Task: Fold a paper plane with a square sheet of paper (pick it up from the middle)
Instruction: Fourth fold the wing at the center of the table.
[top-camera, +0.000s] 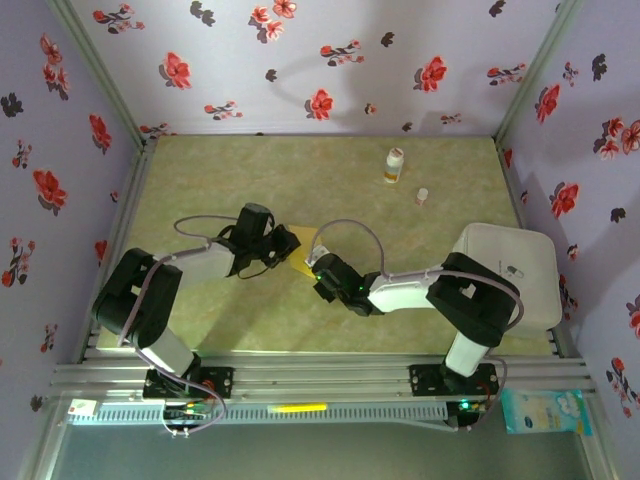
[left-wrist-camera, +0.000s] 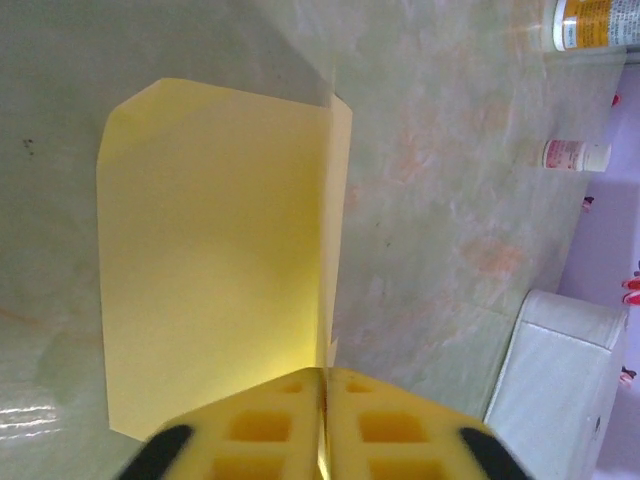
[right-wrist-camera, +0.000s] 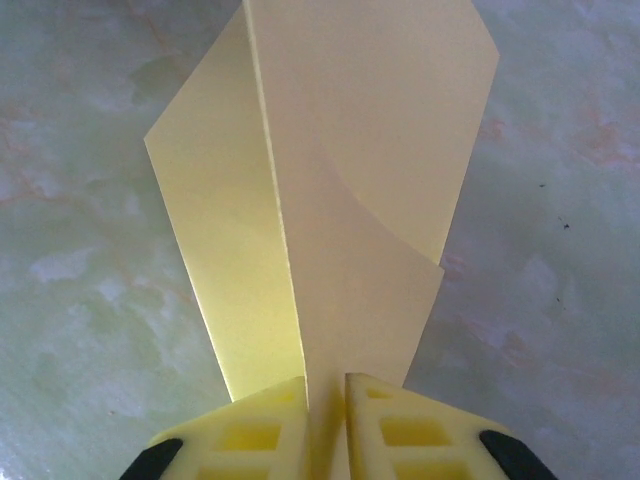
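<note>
While paper sits pinched, a bottle stands apart.

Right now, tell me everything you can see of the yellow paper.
The yellow paper is thin, mustard-coloured and partly folded: a wide flap lies on the green table, a centre crease stands up as a ridge, and some corners look clipped or turned in. The left end effector pinches the ridge from one end, the right end effector from the other.

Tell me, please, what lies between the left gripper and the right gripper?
The folded square sheet of paper, seen in the top view. The left gripper and the right gripper each pinch an edge of it.
</note>
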